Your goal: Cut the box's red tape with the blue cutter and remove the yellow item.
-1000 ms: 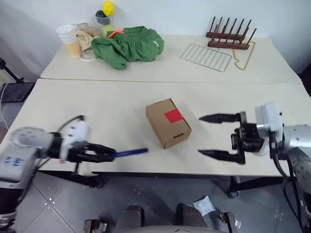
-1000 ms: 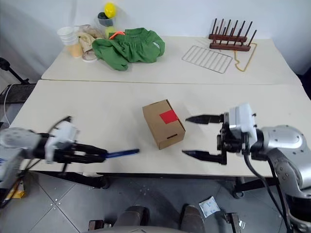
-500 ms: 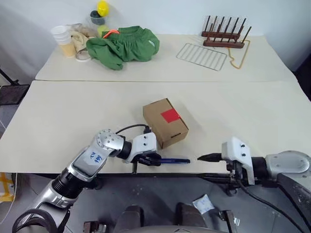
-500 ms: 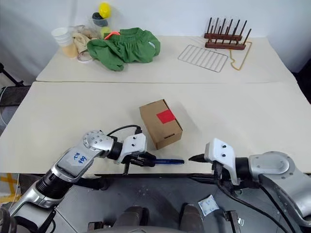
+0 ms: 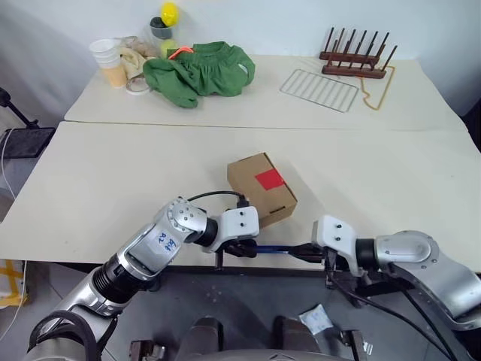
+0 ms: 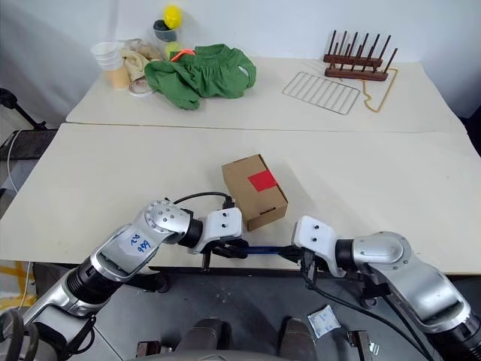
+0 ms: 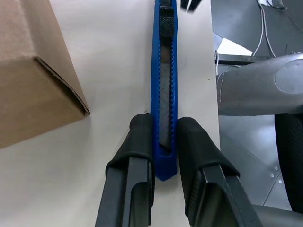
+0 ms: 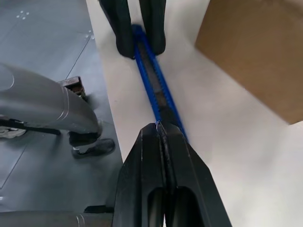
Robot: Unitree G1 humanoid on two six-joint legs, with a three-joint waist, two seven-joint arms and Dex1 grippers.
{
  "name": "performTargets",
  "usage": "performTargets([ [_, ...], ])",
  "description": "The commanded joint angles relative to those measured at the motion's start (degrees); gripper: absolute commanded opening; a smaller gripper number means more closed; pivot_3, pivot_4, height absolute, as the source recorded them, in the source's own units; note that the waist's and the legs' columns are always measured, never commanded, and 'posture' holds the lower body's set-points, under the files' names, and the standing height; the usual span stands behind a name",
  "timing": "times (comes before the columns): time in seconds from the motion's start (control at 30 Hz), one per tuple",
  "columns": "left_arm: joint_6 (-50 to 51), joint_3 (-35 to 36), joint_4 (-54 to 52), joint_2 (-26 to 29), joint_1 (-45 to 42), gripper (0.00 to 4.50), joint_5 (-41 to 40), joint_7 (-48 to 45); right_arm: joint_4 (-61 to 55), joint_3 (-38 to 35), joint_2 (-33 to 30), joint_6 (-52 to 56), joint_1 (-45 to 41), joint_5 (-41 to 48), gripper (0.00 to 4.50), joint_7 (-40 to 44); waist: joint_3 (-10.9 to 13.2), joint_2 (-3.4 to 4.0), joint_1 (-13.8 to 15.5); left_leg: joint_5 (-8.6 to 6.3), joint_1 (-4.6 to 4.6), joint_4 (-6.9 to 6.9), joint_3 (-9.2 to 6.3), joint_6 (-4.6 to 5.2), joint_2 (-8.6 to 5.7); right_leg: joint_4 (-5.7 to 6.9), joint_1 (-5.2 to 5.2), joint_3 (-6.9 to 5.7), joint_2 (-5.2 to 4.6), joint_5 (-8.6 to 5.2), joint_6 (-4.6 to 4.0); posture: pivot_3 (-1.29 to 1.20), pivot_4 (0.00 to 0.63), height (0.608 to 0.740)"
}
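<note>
The box (image 5: 248, 180), a small brown carton, sits mid-table with the red tape (image 5: 269, 179) on its top. In front of it, along the table's front edge, the blue cutter (image 5: 274, 247) lies level. My left gripper (image 5: 242, 248) is shut on the cutter's left end, and in the left wrist view the fingers (image 7: 142, 142) clamp the blue cutter (image 7: 165, 71) beside the box (image 7: 33, 75). My right gripper (image 5: 304, 250) is shut, its tips meeting the cutter's right end. In the right wrist view, the right gripper (image 8: 160, 126) has its fingers pressed together over the blue cutter (image 8: 151, 90). The yellow item is in view.
The far table holds a green cloth (image 5: 199, 69), stacked cups (image 5: 107, 60), a smooth yellow ball-shaped object (image 5: 169, 13), a wire rack (image 5: 319, 89) and a wooden peg rack (image 5: 357, 60). The near table's front edge (image 5: 113, 259) runs just below both grippers.
My left gripper carried the cutter right to the box's front, then held still. My right gripper sank, closed from wide open, and came in to the cutter's right end.
</note>
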Motion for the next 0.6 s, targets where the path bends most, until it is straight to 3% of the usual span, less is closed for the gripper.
performTargets([
  [0.03,1.7,-2.1,-0.5,1.0,1.3,0.46,0.4,0.3,-0.4,-0.2,0.7,-0.9,0.0,-0.7,0.05,0.1,0.0,0.00,0.0,0.00,0.00,0.00,0.00,0.00,0.00,0.00,0.00,0.00,0.00,0.00,0.00,0.00,0.150,0.740],
  [0.27,3.7,-2.6,-2.3,0.6,1.1,0.46,-0.4,1.2,0.2,-0.8,3.9,1.8,-1.4,0.5,0.05,-1.3,0.0,0.00,-0.2,-0.01,0.01,0.00,0.01,-0.01,0.01,0.01,0.00,0.00,0.01,0.00,0.00,0.00,0.150,0.740],
  [0.43,4.5,-2.4,-2.6,1.0,1.0,0.46,-0.6,1.4,-1.1,-5.3,0.6,3.8,-2.1,5.3,0.05,3.8,0.0,0.00,-0.1,-0.01,0.00,0.00,0.00,0.00,0.00,0.00,0.00,0.00,0.00,0.00,0.00,0.00,0.150,0.740],
  [0.6,4.3,-2.3,-2.3,1.3,0.7,0.46,-0.5,1.5,0.8,-6.2,-0.3,3.4,-2.1,4.4,0.05,3.9,0.0,0.00,-0.3,-0.02,0.02,-0.01,0.01,0.01,0.02,0.01,0.00,0.00,0.01,0.00,0.00,0.00,0.150,0.740],
])
